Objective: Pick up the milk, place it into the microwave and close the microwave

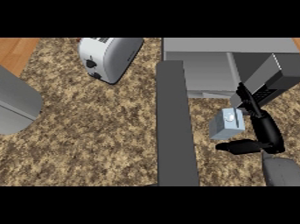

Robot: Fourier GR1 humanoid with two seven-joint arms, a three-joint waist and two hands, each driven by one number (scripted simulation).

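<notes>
One small pale grey-blue milk carton [228,124], white-capped, stands upright just in front of the grey box-shaped microwave [210,65], right of its open door [175,127]. One black right hand [259,131] lies immediately right of the carton, fingers and thumb spread open, not holding it. Left hand not seen.

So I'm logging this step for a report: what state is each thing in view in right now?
Grey microwave: door swung open, pointing toward the robot.
Small pale blue milk carton: standing upright in front of the microwave's opening, not yet inside.
Right hand: open beside the carton.
White toaster: standing at an angle on the counter, untouched.
Left hand: not in view.
</notes>
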